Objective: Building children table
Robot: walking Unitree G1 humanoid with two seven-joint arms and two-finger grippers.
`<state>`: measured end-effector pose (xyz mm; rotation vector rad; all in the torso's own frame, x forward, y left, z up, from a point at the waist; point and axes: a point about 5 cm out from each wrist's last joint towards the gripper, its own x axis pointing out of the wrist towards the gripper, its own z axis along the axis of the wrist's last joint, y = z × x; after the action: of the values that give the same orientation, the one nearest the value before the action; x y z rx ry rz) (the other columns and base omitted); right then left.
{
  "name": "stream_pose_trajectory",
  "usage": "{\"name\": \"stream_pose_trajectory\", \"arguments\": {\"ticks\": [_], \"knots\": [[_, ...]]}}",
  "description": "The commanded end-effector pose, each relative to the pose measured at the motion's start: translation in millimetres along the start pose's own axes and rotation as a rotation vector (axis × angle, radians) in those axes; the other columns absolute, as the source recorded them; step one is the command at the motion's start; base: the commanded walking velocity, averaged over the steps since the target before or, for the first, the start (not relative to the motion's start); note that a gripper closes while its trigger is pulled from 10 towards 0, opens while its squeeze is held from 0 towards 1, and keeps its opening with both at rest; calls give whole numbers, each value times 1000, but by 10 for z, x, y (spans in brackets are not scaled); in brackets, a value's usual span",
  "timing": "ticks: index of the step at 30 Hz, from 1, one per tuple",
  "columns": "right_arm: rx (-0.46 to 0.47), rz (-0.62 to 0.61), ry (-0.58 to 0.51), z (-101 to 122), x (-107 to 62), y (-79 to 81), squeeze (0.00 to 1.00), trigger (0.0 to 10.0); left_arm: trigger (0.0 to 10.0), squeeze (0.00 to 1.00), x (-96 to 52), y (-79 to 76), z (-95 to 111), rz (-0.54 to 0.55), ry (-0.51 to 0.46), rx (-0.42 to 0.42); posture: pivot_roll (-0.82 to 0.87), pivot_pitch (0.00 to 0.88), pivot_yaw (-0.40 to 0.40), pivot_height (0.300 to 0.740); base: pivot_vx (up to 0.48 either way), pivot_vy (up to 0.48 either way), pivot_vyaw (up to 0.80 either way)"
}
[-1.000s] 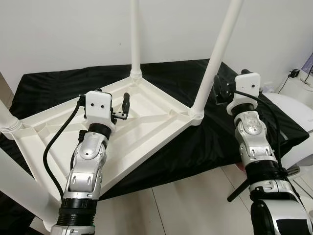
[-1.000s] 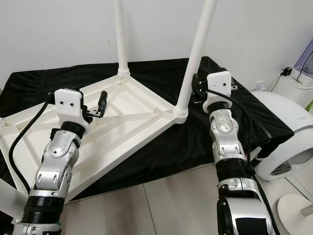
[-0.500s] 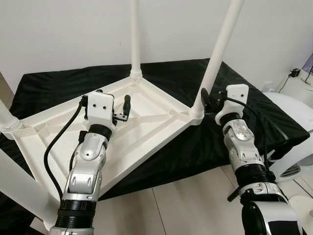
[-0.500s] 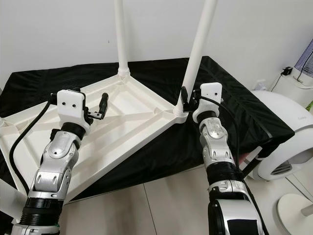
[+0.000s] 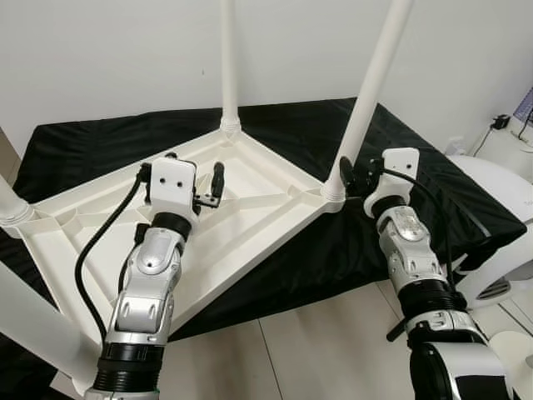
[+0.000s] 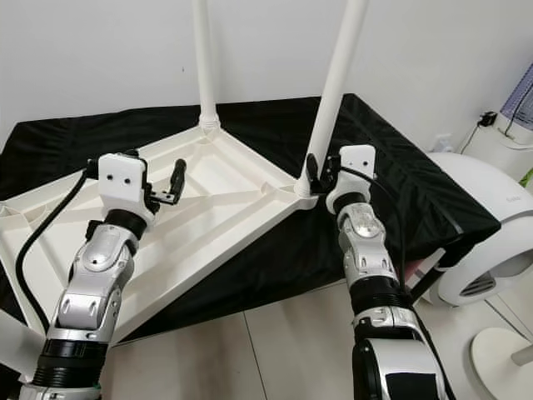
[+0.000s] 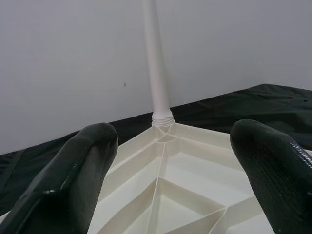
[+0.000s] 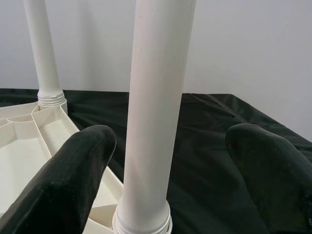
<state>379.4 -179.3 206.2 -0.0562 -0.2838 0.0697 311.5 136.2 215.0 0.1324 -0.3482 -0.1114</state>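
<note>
upside-down white table (image 5: 250,196) mid-frame on black cloth (image 5: 375,217), legs pointing straight up. right gripper (image 8: 163,161) spread wide just short of near leg (image 8: 156,112), not clamped. left gripper (image 7: 170,161) open over underside.

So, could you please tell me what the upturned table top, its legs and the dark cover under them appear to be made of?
Table top: likely moulded plastic, matte off-white, judging by the ribbed underside. Legs: probably the same plastic, smooth white tubes with threaded collars. Cover: thin black fabric, slightly shiny and wrinkled, draping over the edge. Right gripper is open in front of a leg.

White table top (image 5: 250,196), white legs (image 5: 372,79); black cloth (image 5: 391,208); silver arms, black end effector fingers (image 7: 73,180)
</note>
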Motion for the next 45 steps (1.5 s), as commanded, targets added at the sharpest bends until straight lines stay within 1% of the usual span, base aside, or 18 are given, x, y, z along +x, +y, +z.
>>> {"name": "stream_pose_trajectory", "arguments": {"ticks": [1,7,10,12,14,19,22,25,27,28,29,30,32,35,38,39,40,45], "knots": [[10,-8,6,7,22,-8,0,10000,10000,0,-21,4,-11,18,11,-3,-7,63,-13,740,0,0,0],[5,-24,7,11,37,-36,0,10000,10000,0,-17,17,-14,19,13,-1,-4,61,-15,740,0,0,0],[15,3,-51,72,-12,-1,0,10000,10000,0,-17,22,-5,23,12,-4,-5,56,-22,740,0,0,0],[24,34,-76,47,-129,65,0,10000,10000,0,-30,12,-8,20,15,-8,-5,56,-22,740,0,0,0],[24,43,-49,-68,-279,116,0,10000,10000,0,-50,-18,-27,4,26,-11,-12,57,-26,740,0,0,0],[24,35,-28,-151,-398,137,0,10000,10000,0,-67,-67,-53,-31,41,-14,-15,57,-23,740,0,0,0],[24,18,-27,-162,-438,127,0,10000,10000,0,-67,-134,-81,-80,62,-18,-22,57,-20,740,0,0,0],[16,1,-24,-186,-510,96,0,10000,10000,0,-38,-279,-151,-160,123,-15,-32,59,-15,740,0,0,0],[16,1,-24,-186,-510,96,0,10000,10000,0,-38,-279,-151,-160,123,-15,-32,59,-15,740,0,0,0],[18,-21,-14,-203,-561,72,0,10000,10000,0,-30,-394,-192,-214,156,5,-39,60,-8,740,0,0,0],[18,-21,-14,-203,-561,72,0,10000,10000,0,-30,-394,-192,-214,156,5,-39,60,-8,740,0,0,0],[24,-44,-10,-209,-572,47,0,10000,10000,0,-32,-457,-218,-243,177,7,-39,64,-6,740,0,0,0],[24,-44,-10,-209,-572,47,0,10000,10000,0,-32,-457,-218,-243,177,7,-39,64,-6,740,0,0,0],[24,-70,-6,-192,-588,13,0,10000,10000,0,-57,-630,-263,-332,214,11,-44,72,1,740,0,0,0],[23,-71,-4,-188,-593,13,0,10000,10000,0,-70,-681,-272,-360,225,7,-43,76,0,740,0,0,0],[18,-71,3,-186,-602,11,0,10000,10000,0,-126,-822,-288,-449,248,7,-45,78,0,740,0,0,0],[17,-72,5,-183,-604,9,0,10000,10000,0,-146,-868,-293,-479,255,9,-46,80,0,740,0,0,0],[16,-73,5,-181,-605,8,0,10000,10000,0,-158,-891,-296,-495,259,11,-46,80,0,740,0,0,0]]}}
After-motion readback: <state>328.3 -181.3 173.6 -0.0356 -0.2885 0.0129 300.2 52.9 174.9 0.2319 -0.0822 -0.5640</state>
